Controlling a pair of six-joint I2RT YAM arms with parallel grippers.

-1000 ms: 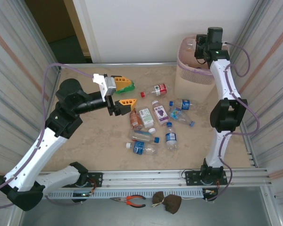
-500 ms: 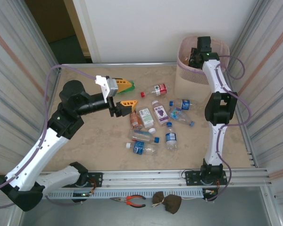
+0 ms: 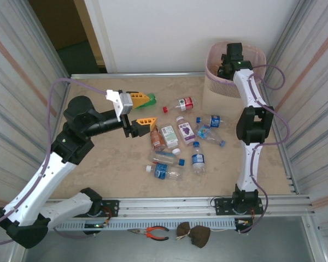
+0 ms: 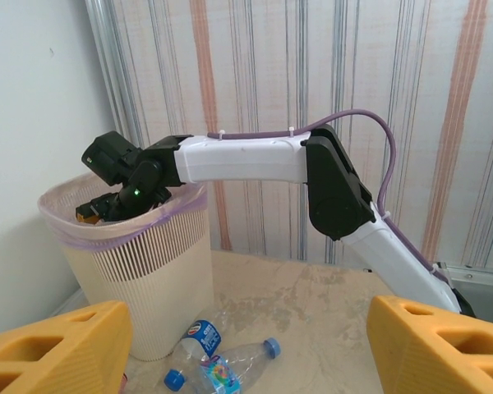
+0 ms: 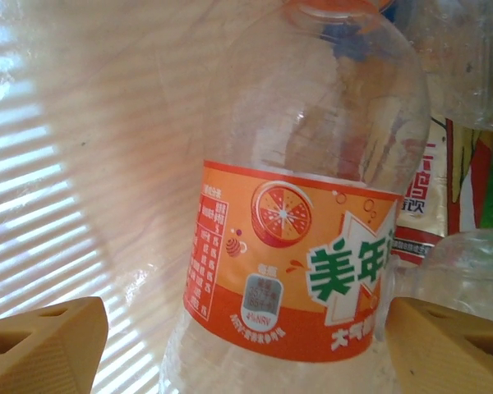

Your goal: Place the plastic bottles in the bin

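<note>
The pale pink bin (image 3: 251, 54) stands at the far right corner; it is also in the left wrist view (image 4: 140, 246). My right gripper (image 3: 228, 63) reaches down inside it. There its jaws (image 5: 246, 345) stand open around a clear bottle with an orange label (image 5: 296, 254), which lies among other bottles against the liner. Several plastic bottles lie mid-table, among them a red-labelled one (image 3: 182, 103), a brownish one (image 3: 157, 140) and a blue-labelled one (image 3: 212, 121). My left gripper (image 3: 142, 111) hovers open and empty left of them, beside a green bottle (image 3: 148, 99).
Two clear blue-capped bottles (image 4: 199, 355) lie at the bin's foot. The right arm (image 4: 255, 160) arches over the bin's rim. Corrugated walls close in both sides. Pliers (image 3: 153, 233) lie below the front rail.
My right gripper went down into the bin and opened, letting go of the orange-labelled bottle. The left arm stayed almost still.
</note>
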